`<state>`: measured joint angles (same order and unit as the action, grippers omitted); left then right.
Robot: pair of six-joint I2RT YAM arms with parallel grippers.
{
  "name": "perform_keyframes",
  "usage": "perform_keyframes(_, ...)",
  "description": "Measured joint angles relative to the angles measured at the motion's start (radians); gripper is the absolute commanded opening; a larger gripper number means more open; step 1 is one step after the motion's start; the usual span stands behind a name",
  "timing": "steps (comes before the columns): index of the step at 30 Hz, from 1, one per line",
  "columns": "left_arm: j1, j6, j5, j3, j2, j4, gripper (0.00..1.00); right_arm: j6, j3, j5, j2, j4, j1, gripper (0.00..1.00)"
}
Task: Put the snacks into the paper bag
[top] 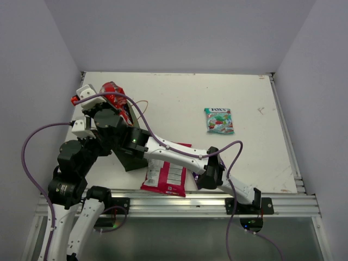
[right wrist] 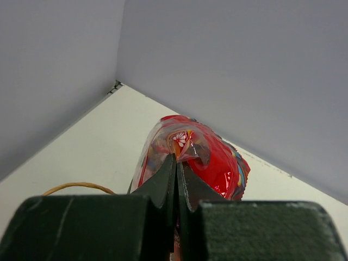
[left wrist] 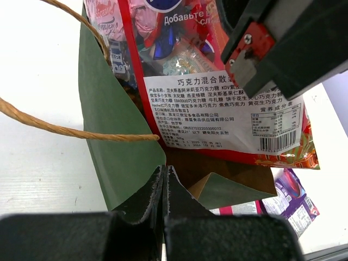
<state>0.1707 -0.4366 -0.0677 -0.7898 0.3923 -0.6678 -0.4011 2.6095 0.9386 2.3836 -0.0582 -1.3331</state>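
My right gripper [right wrist: 176,160] is shut on the top edge of the large red mixed-candy bag [right wrist: 217,163]. It holds the candy bag [top: 112,93] upright, with the lower end over the mouth of the dark green paper bag [top: 129,157]. My left gripper [left wrist: 164,171] is shut on the paper bag's green rim [left wrist: 119,147], and the candy bag's label [left wrist: 217,109] hangs just beyond it. The red-and-white packet [top: 166,174] lies by the bag at the near edge. The purple packet [left wrist: 291,198] lies beside it, mostly under my right arm. The teal packet [top: 219,120] lies apart at centre right.
A tan loop handle [left wrist: 65,130] sticks out to the side of the bag's mouth. My right arm [top: 179,155] stretches across the near table toward the bag. Grey walls close the table on the left, back and right, and a metal rail [top: 217,193] runs along the near edge.
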Motion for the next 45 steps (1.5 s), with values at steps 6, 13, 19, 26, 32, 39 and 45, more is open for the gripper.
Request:
perform_keyframes(6,0.000,0.001,-0.005,0.000,-0.001,0.000,0.00,0.009,-0.009,0.025,0.000,0.003,-0.002,0.00)
perform_keyframes(13,0.000,0.002,-0.004,0.000,-0.011,-0.004,0.00,0.028,-0.048,0.073,0.000,0.026,-0.009,0.00)
perform_keyframes(19,0.000,0.014,-0.006,-0.001,-0.019,-0.011,0.00,0.040,-0.116,0.107,0.000,0.068,-0.013,0.00)
perform_keyframes(26,-0.001,0.026,0.026,-0.004,-0.037,-0.039,0.00,0.051,-0.262,0.167,-0.027,0.103,-0.024,0.43)
perform_keyframes(32,0.002,0.039,0.000,-0.013,-0.048,-0.037,0.00,-0.017,-0.315,0.213,-0.062,0.142,-0.035,0.99)
perform_keyframes(39,0.006,0.071,-0.017,-0.051,-0.072,0.011,0.00,-0.143,-0.306,0.225,-0.137,0.122,-0.075,0.99)
perform_keyframes(45,0.008,0.054,-0.014,-0.048,-0.084,0.115,0.00,-0.236,-0.416,0.229,-0.383,0.116,-0.221,0.99)
